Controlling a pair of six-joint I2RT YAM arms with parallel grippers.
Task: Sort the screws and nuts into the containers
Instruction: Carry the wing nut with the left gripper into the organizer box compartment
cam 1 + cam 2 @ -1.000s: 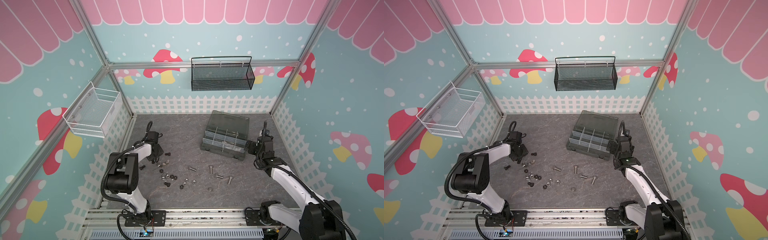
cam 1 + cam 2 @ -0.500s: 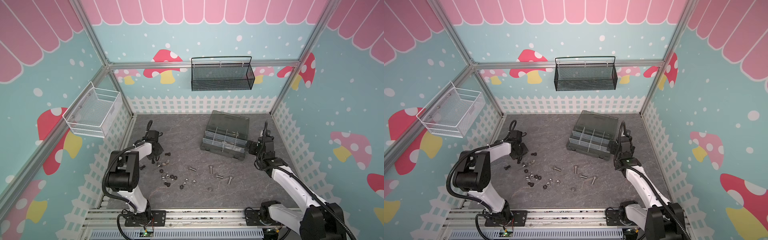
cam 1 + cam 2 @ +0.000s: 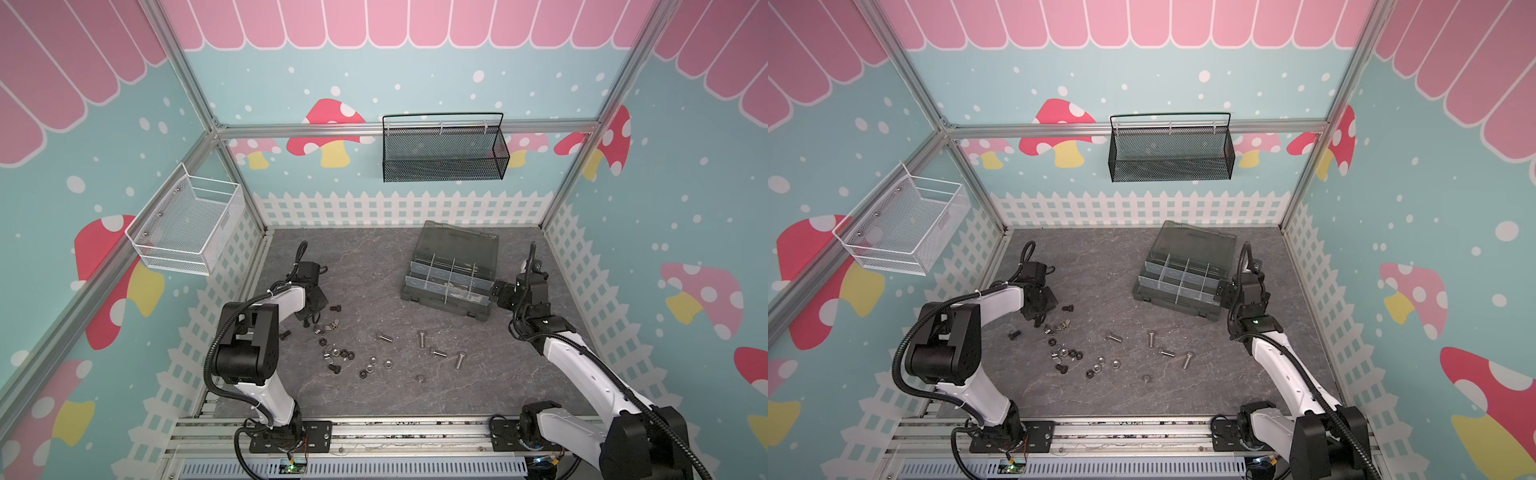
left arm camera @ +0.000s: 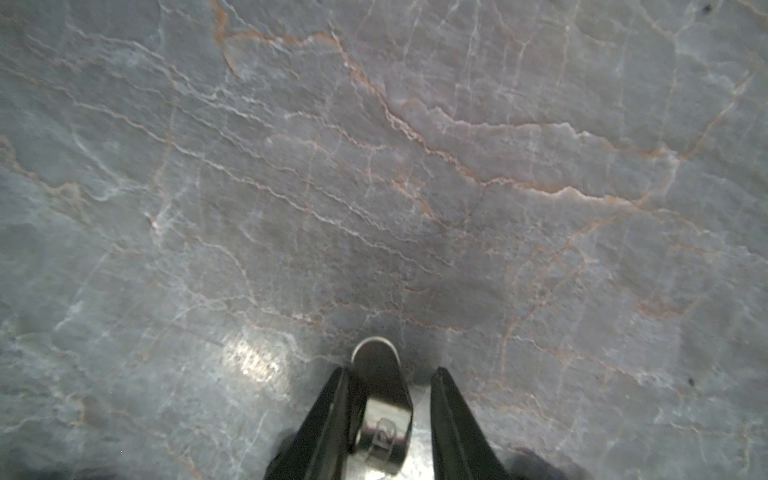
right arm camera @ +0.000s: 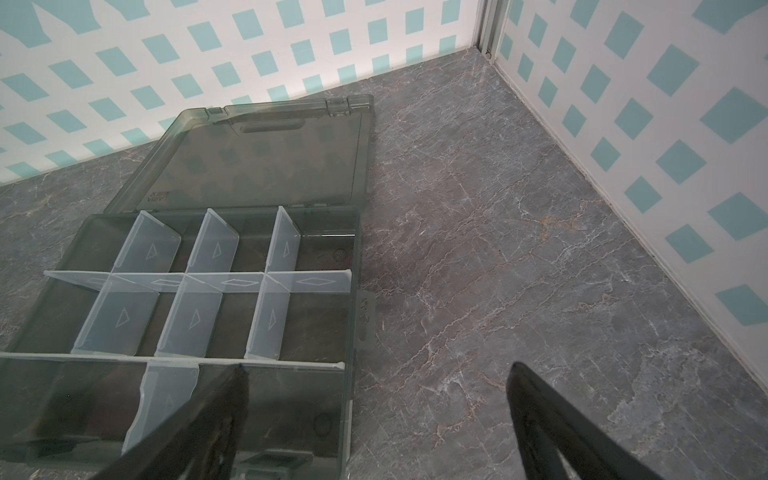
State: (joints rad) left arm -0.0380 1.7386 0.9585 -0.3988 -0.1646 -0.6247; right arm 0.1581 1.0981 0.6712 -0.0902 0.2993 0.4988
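A silver screw point(image 4: 384, 415) lies on the table between the fingers of my left gripper point(image 4: 388, 372). One finger touches it and a narrow gap shows at the other. In both top views this gripper point(image 3: 307, 322) point(image 3: 1039, 320) points down at the left end of the scatter. More silver screws point(image 3: 422, 338), black screws point(image 3: 336, 308) and nuts point(image 3: 388, 363) lie spread over the table's middle. The containers are compartments of the open grey organizer box point(image 3: 449, 305) point(image 5: 353, 291). My right gripper point(image 3: 496, 293) point(image 5: 378, 368) stands open at the box's right end, one finger over its corner.
A black mesh basket point(image 3: 444, 153) hangs on the back wall and a white wire basket point(image 3: 187, 224) on the left wall. The box's smoky lid point(image 5: 257, 158) lies open toward the back fence. Walls close in the table on three sides.
My left gripper's fingers have drawn closer together at the same spot by the scattered parts. The right arm has hardly moved.
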